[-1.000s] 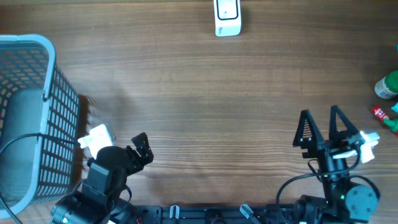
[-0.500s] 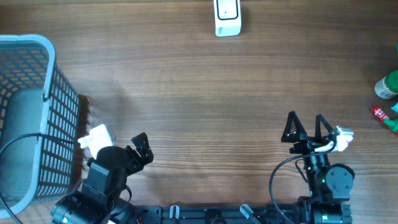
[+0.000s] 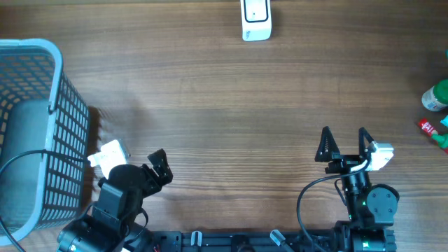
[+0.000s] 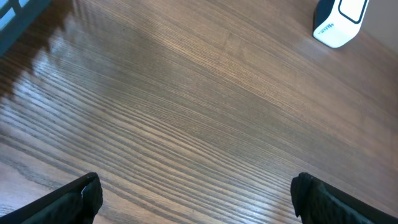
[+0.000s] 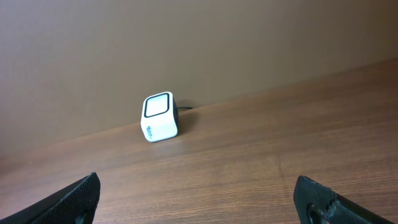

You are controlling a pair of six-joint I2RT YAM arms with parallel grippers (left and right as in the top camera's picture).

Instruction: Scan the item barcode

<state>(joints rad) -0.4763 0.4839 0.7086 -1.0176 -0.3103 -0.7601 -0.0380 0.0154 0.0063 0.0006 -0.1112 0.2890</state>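
Both pairs of my fingers are released, spread wide apart, with nothing between them. My left fingers (image 3: pixel 158 168) hang over the wooden tabletop (image 3: pixel 210 105). In the left wrist view their two dark tips sit at the lower corners, with only wood grain showing between them. A pale blue mesh basket (image 3: pixel 31 43) stands just to the left of these fingers. My right fingers (image 3: pixel 325 147) point away from me across the tabletop, and in the right wrist view their dark tips also frame only wood. The barcode scanner (image 3: pixel 256 19), a small white block with a dark-edged window, stands well ahead of both pairs of fingers, at the far edge of the tabletop. It lies ahead and to the right of my left fingers (image 4: pixel 341 22). It lies ahead and a little to the left of my right fingers (image 5: pixel 160 117), with a plain brown wall behind it. Well off to the right of my right fingers, at the tabletop's right edge, lie a green and white item (image 3: pixel 437 96) and, just nearer to me, a red item (image 3: pixel 428 127). Both are partly cut off by the frame and too small to identify. Neither touches my fingers.
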